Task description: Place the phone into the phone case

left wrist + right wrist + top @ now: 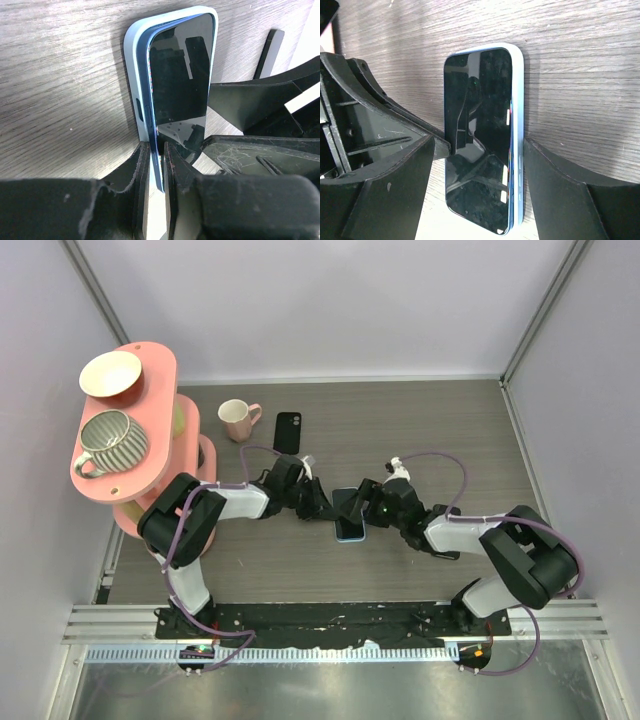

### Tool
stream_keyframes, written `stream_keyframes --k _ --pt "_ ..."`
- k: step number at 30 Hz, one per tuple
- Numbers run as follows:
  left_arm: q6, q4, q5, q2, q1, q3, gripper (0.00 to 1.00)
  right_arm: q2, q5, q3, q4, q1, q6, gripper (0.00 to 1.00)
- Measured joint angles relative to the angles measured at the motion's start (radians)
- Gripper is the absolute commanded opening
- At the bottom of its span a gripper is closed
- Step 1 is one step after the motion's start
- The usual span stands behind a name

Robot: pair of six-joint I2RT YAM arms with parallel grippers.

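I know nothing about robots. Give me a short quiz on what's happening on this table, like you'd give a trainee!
1. True or false: the phone already sits fully inside the phone case.
2. Which arm's fingers are pinched shut on the phone? A) the left arm's B) the right arm's C) neither
3. Fill in: the black case lies beside a pink ____.

Key:
1. False; the phone is only partly seated in the light-blue case.
2. A; the left fingers grip it, while the right fingers stand spread either side.
3. mug.

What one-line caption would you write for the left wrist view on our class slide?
Left fingers pinch the blue phone by its edge, screen showing, wood-grain table behind.
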Motion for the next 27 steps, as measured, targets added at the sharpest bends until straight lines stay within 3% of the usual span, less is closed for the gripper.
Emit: stream_keyframes --k 17,23,27 --pt "-0.008 0.035 0.025 0.000 0.010 -0.020 0.17 0.012 -0.135 -0.113 0.231 -0.060 0.090 0.75" --pt "-0.008 0.040 0.030 0.000 0.011 -0.023 0.17 0.023 -0.170 -0.122 0.246 -0.066 0.108 0.65" --pt "-0.008 0.041 0.031 0.000 0.011 -0.024 0.17 0.024 -0.187 -0.125 0.229 -0.068 0.112 0.52"
